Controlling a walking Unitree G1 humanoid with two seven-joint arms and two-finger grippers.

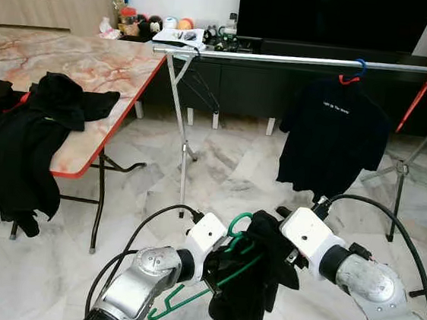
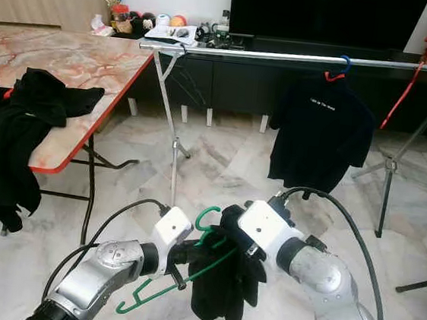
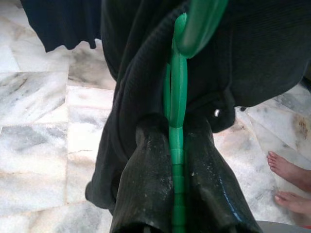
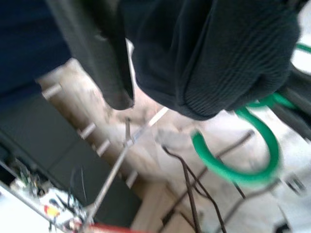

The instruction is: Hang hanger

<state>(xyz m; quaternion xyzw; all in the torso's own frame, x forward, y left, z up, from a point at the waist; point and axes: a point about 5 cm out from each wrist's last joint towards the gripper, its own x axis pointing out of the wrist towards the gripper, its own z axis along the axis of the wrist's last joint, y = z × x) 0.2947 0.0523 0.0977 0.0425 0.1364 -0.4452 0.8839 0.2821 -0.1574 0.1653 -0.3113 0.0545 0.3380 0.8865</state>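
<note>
Low in the centre of the left eye view, the green hanger (image 1: pixel 226 272) sits between the two arms, draped with a crumpled black garment (image 1: pixel 251 275). The left gripper (image 3: pixel 177 189) is clamped on the hanger's ribbed plastic stem, a black finger (image 3: pixel 143 184) pressing on each side, with the knit cloth bunched just past the tips. The right gripper (image 1: pixel 284 255) comes in from the right and is buried in the garment; one finger (image 4: pixel 97 53) shows beside the cloth, but whether the pair is apart or together cannot be told. The hanger's round hook (image 4: pixel 240 155) curls up beside the fabric, and its thin lower bar angles down to the lower left.

Across the top of the frame runs a shiny metal rail (image 1: pixel 285 59) on slim legs, carrying a black T-shirt (image 1: pixel 330 138) on a blue hanger (image 1: pixel 352 74). The rail is bare left of that shirt but for an empty dark hanger. A marble-patterned table (image 1: pixel 93 71) with a red edge fills the upper left, with dark clothes (image 1: pixel 25 132) heaped on it. Glossy marble floor (image 1: pixel 228 169) lies open between arms and rail. Bare toes (image 3: pixel 291 184) show at the right edge of the left wrist view.
</note>
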